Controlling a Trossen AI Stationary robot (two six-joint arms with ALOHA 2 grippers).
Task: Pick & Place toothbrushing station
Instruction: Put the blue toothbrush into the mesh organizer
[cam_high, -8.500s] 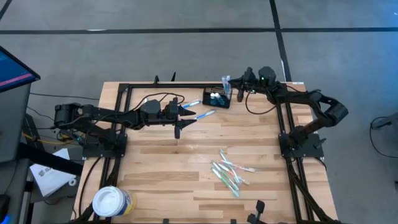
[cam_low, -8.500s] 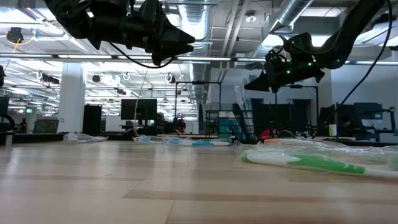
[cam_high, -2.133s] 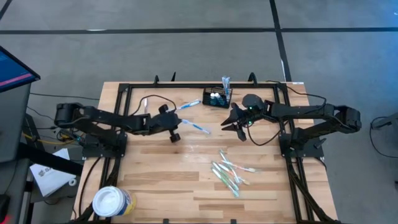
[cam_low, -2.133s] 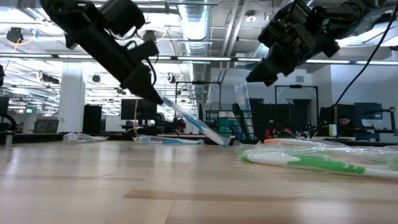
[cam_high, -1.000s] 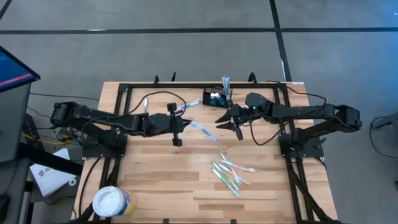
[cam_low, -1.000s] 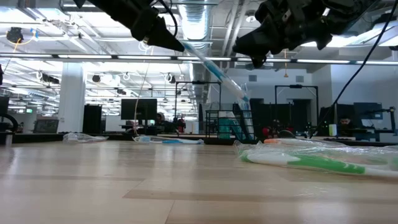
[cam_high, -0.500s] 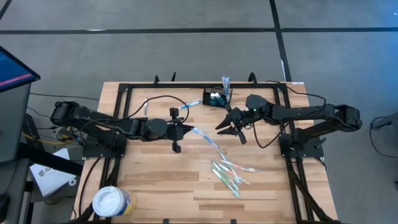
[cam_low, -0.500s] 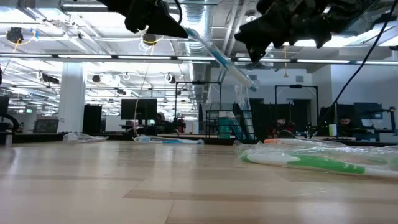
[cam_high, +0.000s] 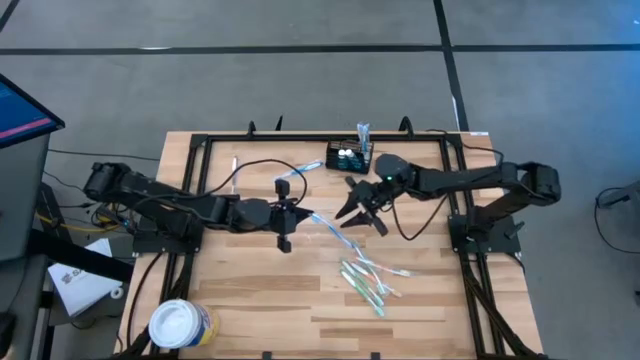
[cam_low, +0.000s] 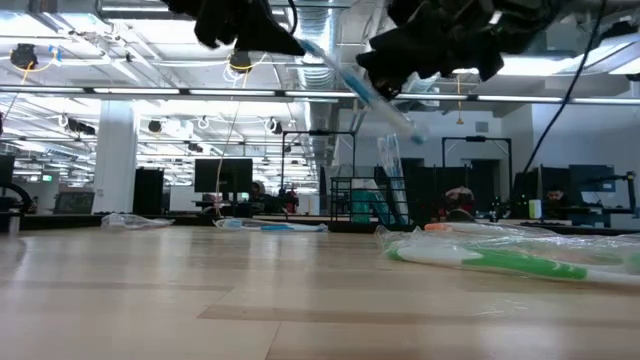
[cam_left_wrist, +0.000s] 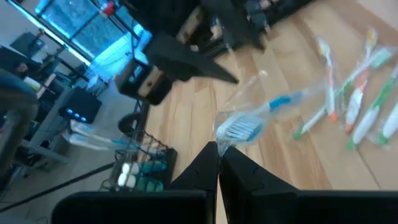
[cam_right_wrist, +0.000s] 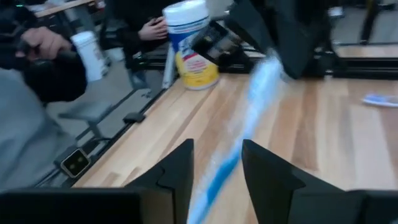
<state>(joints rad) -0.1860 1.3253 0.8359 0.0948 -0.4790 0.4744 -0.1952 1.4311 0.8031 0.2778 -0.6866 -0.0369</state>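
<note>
Left tool (cam_high: 300, 215) hung mid-desk, pinched together on one end of a wrapped blue-and-white toothbrush (cam_high: 329, 226), holding it above the desk (cam_high: 260, 290). Right tool (cam_high: 352, 214) met it from the other side, fingers (cam_right_wrist: 180, 165) apart and still just short of the brush, not touching as far as I could see. Toothbrushing station (cam_high: 348, 157) sat at the far edge, a wrapped brush upright in it. Heap of wrapped toothbrushes (cam_high: 368, 277) lay nearer. White tub (cam_high: 178, 324) stood at the near-left corner.
</note>
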